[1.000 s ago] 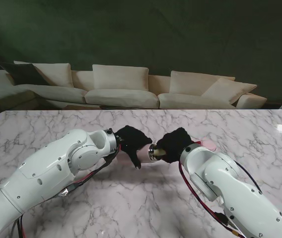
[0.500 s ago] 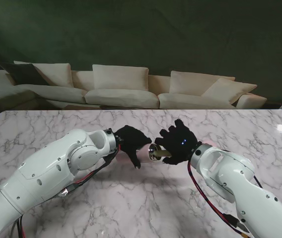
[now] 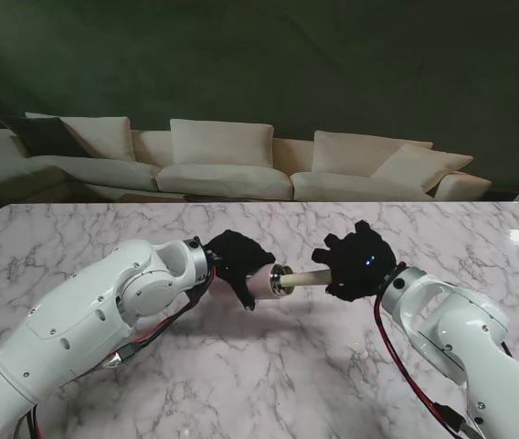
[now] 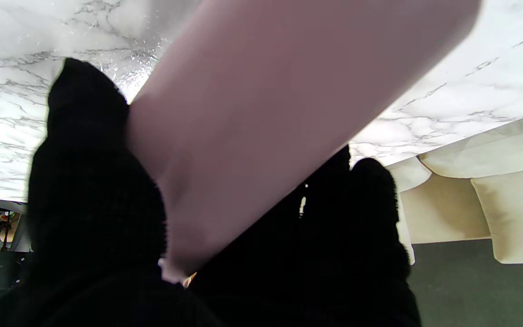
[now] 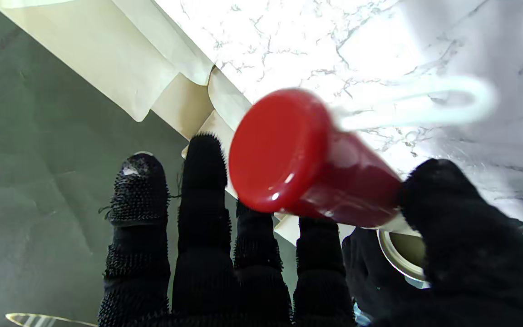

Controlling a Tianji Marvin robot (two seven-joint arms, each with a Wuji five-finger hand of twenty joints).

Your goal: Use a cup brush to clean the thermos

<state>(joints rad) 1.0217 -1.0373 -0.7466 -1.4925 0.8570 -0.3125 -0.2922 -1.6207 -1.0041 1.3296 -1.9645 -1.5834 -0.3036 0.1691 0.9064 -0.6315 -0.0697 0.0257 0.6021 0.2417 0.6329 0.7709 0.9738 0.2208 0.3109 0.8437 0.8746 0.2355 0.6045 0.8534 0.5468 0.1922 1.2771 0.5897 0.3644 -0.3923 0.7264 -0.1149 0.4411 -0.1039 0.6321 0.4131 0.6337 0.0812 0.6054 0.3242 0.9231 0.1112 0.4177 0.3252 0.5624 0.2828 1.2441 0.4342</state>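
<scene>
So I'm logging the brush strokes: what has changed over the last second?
The right hand has drawn back to the robot's right, away from the thermos, pulling the cup brush out so its pale shaft now shows between hand and thermos mouth; a second ago the hand sat right against the mouth. The left hand still grips the thermos in the same spot above the table.
</scene>
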